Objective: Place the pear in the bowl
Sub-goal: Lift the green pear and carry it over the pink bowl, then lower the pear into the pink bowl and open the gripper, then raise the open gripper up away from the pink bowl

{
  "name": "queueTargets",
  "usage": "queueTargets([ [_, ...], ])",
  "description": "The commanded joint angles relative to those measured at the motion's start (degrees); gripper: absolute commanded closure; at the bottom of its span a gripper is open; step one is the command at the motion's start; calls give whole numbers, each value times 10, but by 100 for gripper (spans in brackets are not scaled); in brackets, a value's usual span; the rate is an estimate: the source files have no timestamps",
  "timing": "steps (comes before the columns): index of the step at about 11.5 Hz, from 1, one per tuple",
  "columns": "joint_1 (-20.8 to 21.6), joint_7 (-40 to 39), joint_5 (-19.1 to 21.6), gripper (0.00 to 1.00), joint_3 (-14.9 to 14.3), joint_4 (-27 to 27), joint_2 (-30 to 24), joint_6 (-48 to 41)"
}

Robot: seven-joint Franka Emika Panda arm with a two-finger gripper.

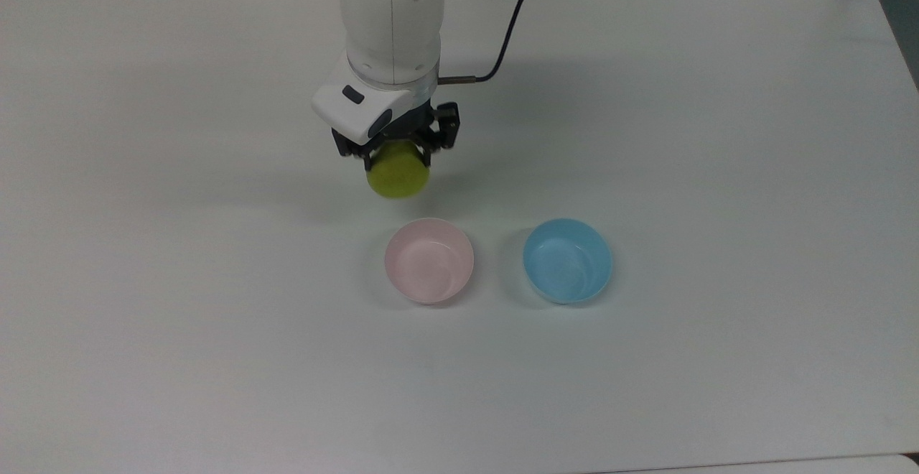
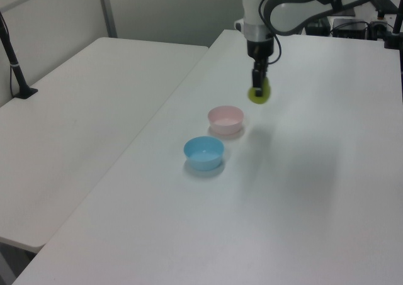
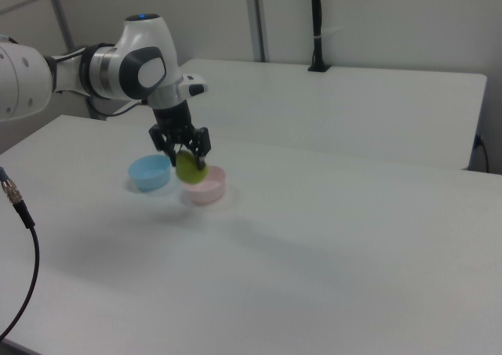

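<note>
Above a white table (image 1: 718,136), the pincer (image 1: 397,152) grips the pear (image 1: 398,171) short of the pink bowl (image 1: 429,261); early release risks a miss.

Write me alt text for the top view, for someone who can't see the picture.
A white robot arm's gripper holds a yellow-green pear above a white table. Toward the top view's bottom, an empty pale pink bowl sits on the table, with an empty light blue bowl apart from it to the top view's right.
</note>
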Motion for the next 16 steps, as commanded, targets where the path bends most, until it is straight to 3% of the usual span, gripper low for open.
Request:
queueTargets([
  [1,12,74,25,76,-9,19,38,126],
  [6,27,79,22,75,-8,19,97,164],
  [7,27,76,21,68,-8,18,102,164],
  [8,26,74,20,39,-8,18,101,164],
  [10,25,74,20,0,-10,18,100,164],
  [12,23,74,20,0,-11,18,89,162],
  [14,22,80,22,0,-21,13,43,132],
  [16,8,73,18,0,-25,13,-22,3],
])
